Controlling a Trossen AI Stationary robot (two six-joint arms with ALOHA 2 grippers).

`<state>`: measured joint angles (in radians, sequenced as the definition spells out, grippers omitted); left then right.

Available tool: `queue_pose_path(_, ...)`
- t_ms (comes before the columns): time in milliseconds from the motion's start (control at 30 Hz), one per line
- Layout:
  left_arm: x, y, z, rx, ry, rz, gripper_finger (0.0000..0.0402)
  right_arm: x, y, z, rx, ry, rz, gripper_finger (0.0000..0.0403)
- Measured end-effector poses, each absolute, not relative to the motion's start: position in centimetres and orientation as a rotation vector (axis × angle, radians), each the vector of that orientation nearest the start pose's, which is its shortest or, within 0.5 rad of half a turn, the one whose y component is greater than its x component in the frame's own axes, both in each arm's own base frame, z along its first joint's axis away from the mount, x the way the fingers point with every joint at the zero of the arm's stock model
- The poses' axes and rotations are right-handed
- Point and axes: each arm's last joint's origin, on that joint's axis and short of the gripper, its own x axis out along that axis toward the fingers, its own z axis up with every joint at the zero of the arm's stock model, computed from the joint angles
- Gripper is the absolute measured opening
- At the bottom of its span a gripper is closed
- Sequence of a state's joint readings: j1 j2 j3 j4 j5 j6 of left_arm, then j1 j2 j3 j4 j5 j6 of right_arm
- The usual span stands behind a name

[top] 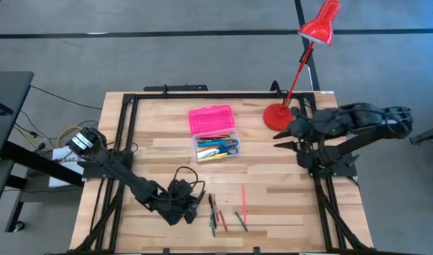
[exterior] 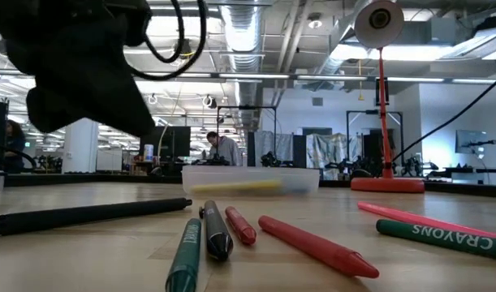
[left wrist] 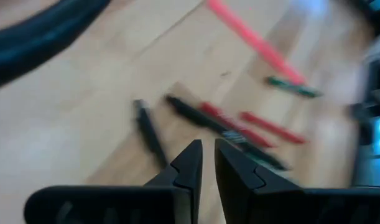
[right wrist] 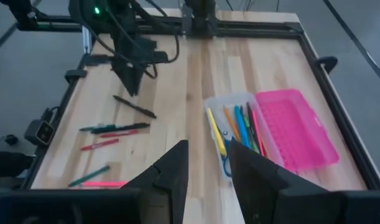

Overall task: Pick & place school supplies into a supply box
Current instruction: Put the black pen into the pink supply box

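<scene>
The left gripper (left wrist: pixel 208 163) hangs just over the loose pens (top: pixel 215 212) near the table's (top: pixel 159 142) front edge, fingers a narrow slit apart and holding nothing. The pink-lidded supply box (top: pixel 215 138) sits open mid-table with pencils and scissors inside. The right gripper (right wrist: pixel 205 163) is moving spread, off by the red lamp (top: pixel 301 67).
</scene>
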<state>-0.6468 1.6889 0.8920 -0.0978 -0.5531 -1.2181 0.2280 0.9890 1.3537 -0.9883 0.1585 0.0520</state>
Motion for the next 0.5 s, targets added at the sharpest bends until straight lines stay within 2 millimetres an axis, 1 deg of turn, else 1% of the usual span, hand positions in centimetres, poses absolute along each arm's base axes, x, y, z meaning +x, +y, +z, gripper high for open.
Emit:
queue_pose_path(133,27.5,-17.5,17.1,-0.622,0.752,0.401,0.0041,14.4,3.5,41.2,-0.064,0.618,0.027,0.0108)
queue_pose_path(233,27.9,-17.0,17.5,-0.61,0.81,0.395,0.0055,13.8,3.7,41.2,-0.068,0.624,0.006,0.0108)
queue_pose_path(333,28.4,-16.6,17.7,-0.64,0.853,0.362,0.0081,13.6,4.0,41.1,-0.08,0.63,-0.01,0.0108)
queue_pose_path(500,28.6,-15.8,17.4,-0.664,0.904,0.379,0.0134,13.5,4.4,41.1,-0.103,0.626,-0.009,0.0108)
